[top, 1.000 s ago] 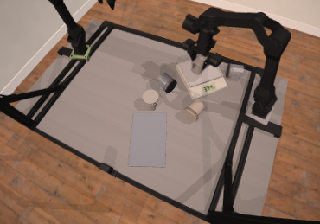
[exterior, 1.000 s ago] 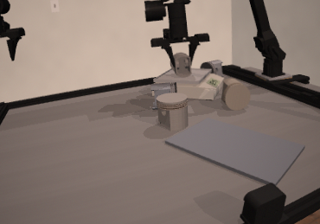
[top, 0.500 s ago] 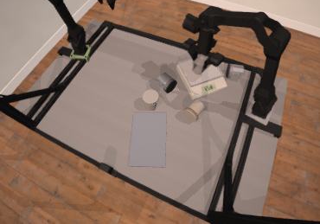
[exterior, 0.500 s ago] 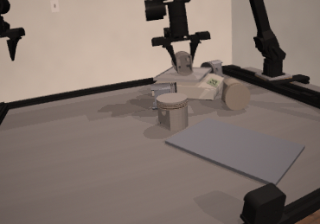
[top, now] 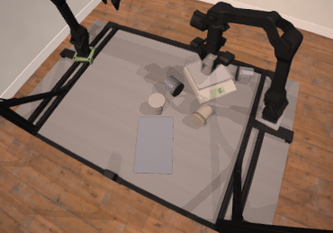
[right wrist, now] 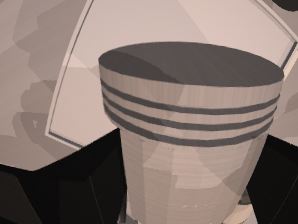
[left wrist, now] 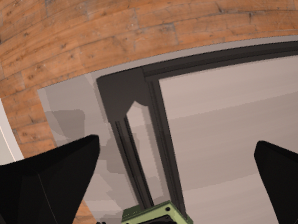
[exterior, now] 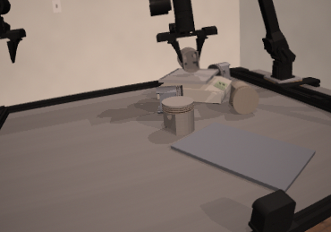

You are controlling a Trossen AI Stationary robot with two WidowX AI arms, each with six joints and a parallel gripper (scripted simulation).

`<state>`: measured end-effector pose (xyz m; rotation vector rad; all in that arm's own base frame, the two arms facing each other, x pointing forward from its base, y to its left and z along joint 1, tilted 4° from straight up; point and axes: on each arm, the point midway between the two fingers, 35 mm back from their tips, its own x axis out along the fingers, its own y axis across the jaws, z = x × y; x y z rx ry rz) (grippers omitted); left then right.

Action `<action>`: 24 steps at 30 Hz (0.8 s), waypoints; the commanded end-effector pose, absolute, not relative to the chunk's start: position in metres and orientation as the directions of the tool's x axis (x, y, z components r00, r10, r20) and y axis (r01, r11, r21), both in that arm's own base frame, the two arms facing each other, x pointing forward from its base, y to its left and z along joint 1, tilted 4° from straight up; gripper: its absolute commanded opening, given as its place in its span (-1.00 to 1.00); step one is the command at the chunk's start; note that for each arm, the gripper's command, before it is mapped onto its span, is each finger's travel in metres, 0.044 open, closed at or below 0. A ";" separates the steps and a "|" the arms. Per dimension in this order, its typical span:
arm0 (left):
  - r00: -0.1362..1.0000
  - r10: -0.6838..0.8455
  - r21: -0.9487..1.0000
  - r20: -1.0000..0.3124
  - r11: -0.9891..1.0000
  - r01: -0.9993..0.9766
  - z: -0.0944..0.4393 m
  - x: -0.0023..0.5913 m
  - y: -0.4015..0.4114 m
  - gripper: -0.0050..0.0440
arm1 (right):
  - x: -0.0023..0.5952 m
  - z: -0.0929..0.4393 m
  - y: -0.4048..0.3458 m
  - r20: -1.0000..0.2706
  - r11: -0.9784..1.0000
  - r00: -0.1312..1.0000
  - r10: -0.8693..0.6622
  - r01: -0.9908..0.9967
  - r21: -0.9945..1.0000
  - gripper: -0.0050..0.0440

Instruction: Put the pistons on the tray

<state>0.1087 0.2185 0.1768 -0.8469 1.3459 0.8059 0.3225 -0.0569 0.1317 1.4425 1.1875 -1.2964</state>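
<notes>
My right gripper [top: 208, 65] [exterior: 190, 60] is shut on a grey piston [exterior: 189, 64] [right wrist: 190, 107] on its side at the scale's pan; whether it bears on the pan is unclear. My left gripper [left wrist: 181, 147] is open and empty, high near the far left corner in the top view. A pale piston [top: 157, 102] [exterior: 178, 115] stands upright by one end of the flat steel tray [top: 154, 146] [exterior: 246, 153]. A dark grey piston [top: 174, 85] lies behind it. A tan piston [top: 202, 115] [exterior: 244, 99] lies in front of the scale. A silver piston [top: 246, 74] [exterior: 222, 68] is beyond the scale. The tray bears nothing.
The white scale [top: 202, 94] [exterior: 203, 95] has a raised pan and a green display [top: 217, 91] [exterior: 221, 85]. Black frame rails edge the bench [top: 90, 113]. A black block [top: 112, 175] [exterior: 273, 210] sits on the rail near the tray.
</notes>
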 end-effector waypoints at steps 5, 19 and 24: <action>0.064 0.006 -0.053 -0.998 0.480 -0.875 0.177 0.109 0.218 1.00 | 0.324 0.151 -0.057 -0.993 -0.198 0.038 0.109 0.980 0.015 -0.15; 0.064 0.006 -0.053 -0.998 0.480 -0.875 0.177 0.109 0.218 1.00 | 0.323 0.172 -0.057 -0.993 -0.198 0.038 0.109 0.980 0.015 -0.15; 0.064 0.006 -0.053 -0.998 0.480 -0.875 0.177 0.109 0.218 1.00 | 0.322 0.177 -0.057 -0.993 -0.198 0.038 0.109 0.980 0.015 -0.15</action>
